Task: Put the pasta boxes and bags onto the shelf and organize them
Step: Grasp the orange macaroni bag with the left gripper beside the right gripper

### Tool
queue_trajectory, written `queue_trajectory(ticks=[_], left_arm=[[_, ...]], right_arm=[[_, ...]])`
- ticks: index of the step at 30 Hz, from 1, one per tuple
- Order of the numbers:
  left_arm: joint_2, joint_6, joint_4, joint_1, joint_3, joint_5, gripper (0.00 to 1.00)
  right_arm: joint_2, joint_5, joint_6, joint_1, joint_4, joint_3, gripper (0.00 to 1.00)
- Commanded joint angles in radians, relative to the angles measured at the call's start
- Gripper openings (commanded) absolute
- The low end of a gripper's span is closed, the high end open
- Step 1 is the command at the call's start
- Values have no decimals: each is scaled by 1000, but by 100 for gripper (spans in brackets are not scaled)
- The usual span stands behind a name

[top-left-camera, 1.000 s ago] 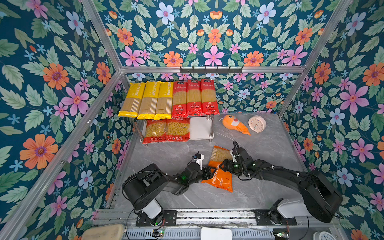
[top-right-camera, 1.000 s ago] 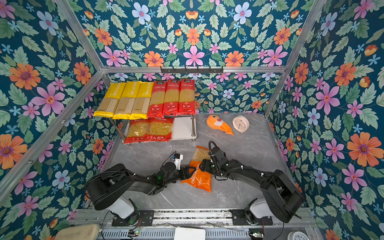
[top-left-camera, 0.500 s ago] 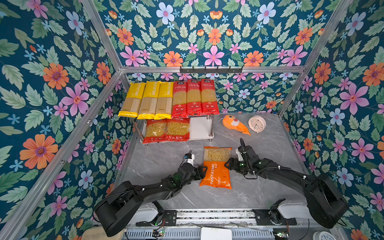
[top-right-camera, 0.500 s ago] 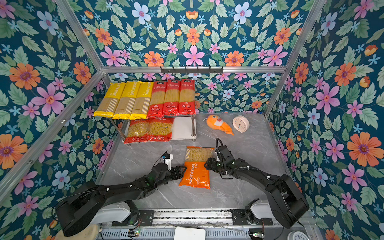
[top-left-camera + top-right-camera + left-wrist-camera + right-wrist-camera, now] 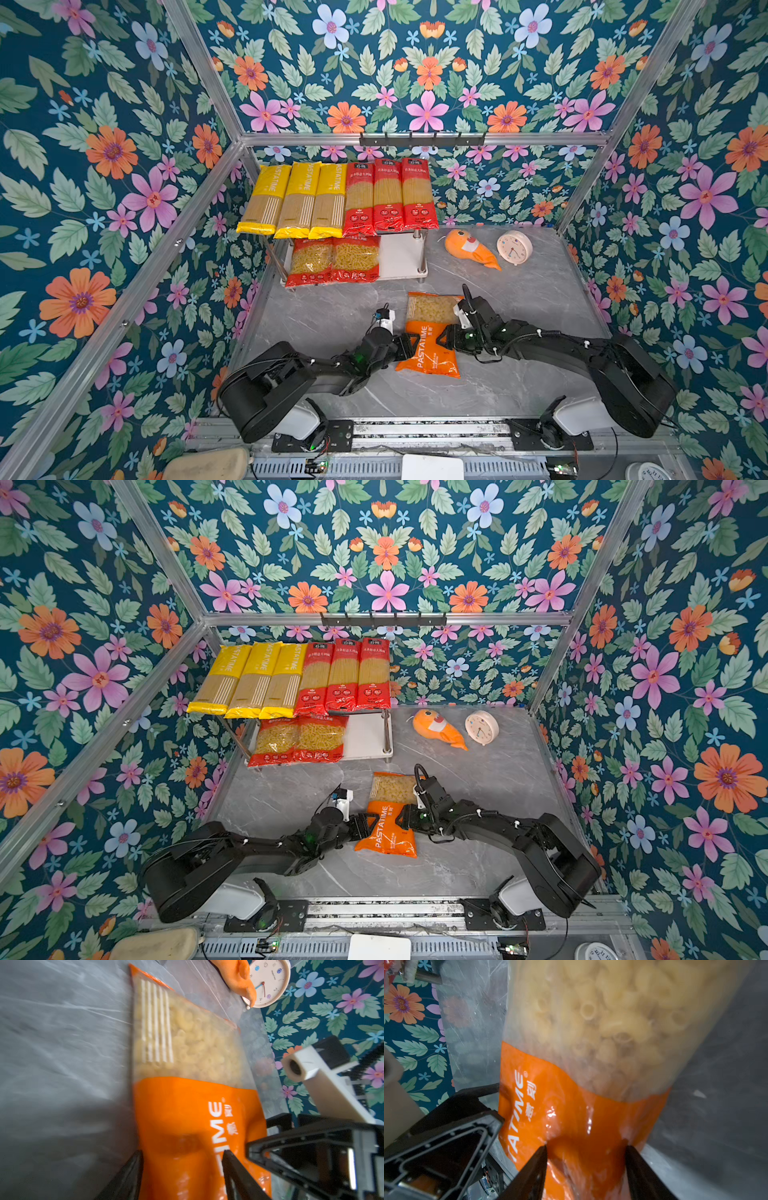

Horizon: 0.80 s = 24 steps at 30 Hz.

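Left pincer: its two fingers sit on either side of the long edge of the orange PASTATIME bag, still wide apart. We read it as still closing on the bag.

Right pincer: the same on the opposite long edge. Still closing too.

In both top views the bag lies unpinched between the left pincer and the right pincer. Its clear macaroni end points toward the shelf. We cannot tell whether the bag is clear of the bench.

Farther out, on the shelf:
- Top board: three yellow spaghetti packs and three red spaghetti packs, side by side.
- Lower board: two red short-pasta bags on its left part, with bare white board to their right.

Beside the shelf on the bench lie an orange plush fish and a round clock. A black hook rail runs along the back frame above.
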Motion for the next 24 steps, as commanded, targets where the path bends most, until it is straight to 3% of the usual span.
queue_trajectory(ticks=[1,4,7,24], left_arm=[[9,-35,70,-6,-20,20,51],[-30,-43,48,-6,-45,-4,35],[-66,-30,9,-6,-47,-20,27],[-190,-1,-85,-6,-52,-24,3]], right_arm=[[5,16,34,8,51,4,44],[-14,30,29,8,55,-12,34],[-9,8,25,9,55,-6,27],[-62,3,19,21,37,-9,16]])
